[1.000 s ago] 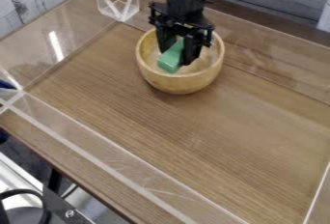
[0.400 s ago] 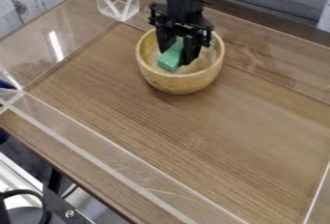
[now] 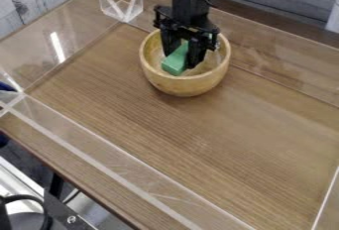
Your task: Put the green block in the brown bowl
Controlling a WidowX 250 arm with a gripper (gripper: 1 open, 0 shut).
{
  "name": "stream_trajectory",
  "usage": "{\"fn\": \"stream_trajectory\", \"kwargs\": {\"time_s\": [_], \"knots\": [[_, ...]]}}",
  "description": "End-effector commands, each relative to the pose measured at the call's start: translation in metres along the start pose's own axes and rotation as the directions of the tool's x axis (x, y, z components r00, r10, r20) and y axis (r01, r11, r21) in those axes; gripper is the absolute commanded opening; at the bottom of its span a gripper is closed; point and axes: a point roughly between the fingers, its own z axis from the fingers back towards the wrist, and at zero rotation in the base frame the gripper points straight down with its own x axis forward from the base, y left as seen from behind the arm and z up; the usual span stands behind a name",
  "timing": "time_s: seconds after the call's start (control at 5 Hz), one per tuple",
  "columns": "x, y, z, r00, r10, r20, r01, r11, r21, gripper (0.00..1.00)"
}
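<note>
The brown bowl [image 3: 185, 79] sits on the wooden table toward the back, a round tan wooden bowl with a thick rim. Inside it lies the green block [image 3: 173, 60], its near end pointing to the bowl's front left. My black gripper [image 3: 185, 48] points straight down into the bowl, its fingers shut on the green block. The block's far end is hidden behind the fingers.
A clear acrylic wall [image 3: 54, 125] runs around the wooden table top [image 3: 185, 145]. A clear folded plastic piece [image 3: 122, 4] stands at the back left. A dark cable [image 3: 20, 214] lies at the bottom left, off the table.
</note>
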Motion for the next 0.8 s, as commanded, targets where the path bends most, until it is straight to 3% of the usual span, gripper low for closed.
{"fn": "stream_trajectory", "kwargs": {"time_s": [0.0,0.6], "knots": [[0.0107,0.0077,0.0176,0.998,0.009,0.058,-0.010,1.000,0.019,0.00],[0.0113,0.0086,0.0168,0.999,0.011,0.050,-0.012,1.000,0.017,0.00]]}}
